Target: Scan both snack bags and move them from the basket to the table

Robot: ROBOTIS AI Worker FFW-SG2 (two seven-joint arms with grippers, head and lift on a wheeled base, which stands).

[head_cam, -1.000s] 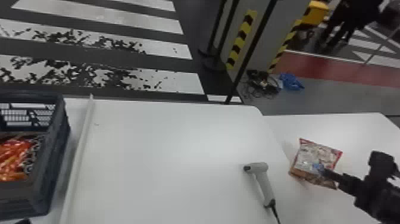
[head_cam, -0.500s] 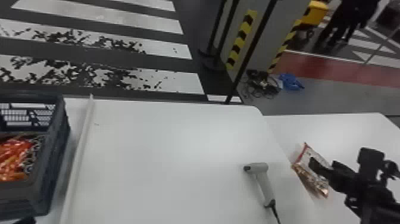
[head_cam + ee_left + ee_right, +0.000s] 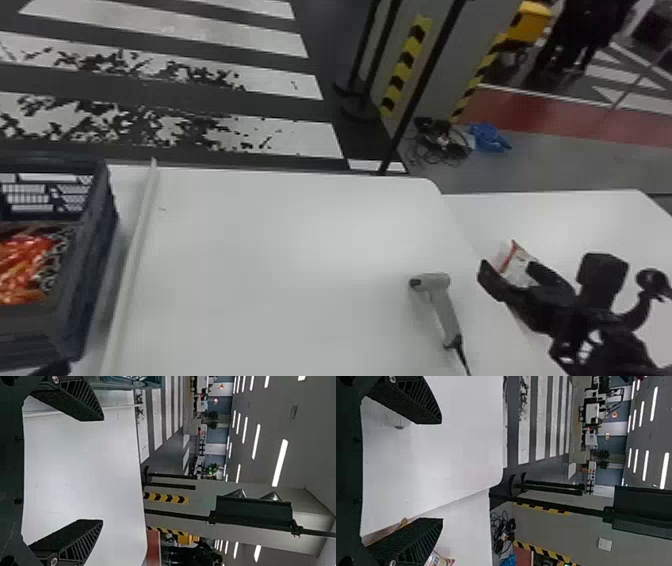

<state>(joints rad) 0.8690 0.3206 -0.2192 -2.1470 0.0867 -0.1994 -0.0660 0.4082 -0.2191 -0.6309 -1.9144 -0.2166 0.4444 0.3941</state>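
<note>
My right gripper [image 3: 505,275] stands open over the right-hand table in the head view, partly covering a snack bag [image 3: 515,257]. In the right wrist view the spread fingers of the right gripper [image 3: 441,471] have nothing between them; the bag [image 3: 435,560] lies beyond one finger. A grey handheld scanner [image 3: 440,305] rests on the main table [image 3: 300,250], left of that gripper. At the far left, the dark basket [image 3: 90,280] holds orange-red packaging [image 3: 25,265]. A black tip of my left gripper [image 3: 52,369] shows beside the basket's near corner; in its wrist view the left gripper [image 3: 103,470] is open and holds nothing.
A pale raised strip [image 3: 132,260] runs along the main table, right of the basket. The scanner's cable [image 3: 462,357] trails to the near edge. A second white table [image 3: 590,220] adjoins on the right. Black posts [image 3: 420,90] stand behind the tables.
My right gripper has moved left from the bag toward the scanner and turned, and its fingers now show spread. The bag, earlier in fuller view, is more covered by it. The left tip shifted slightly.
</note>
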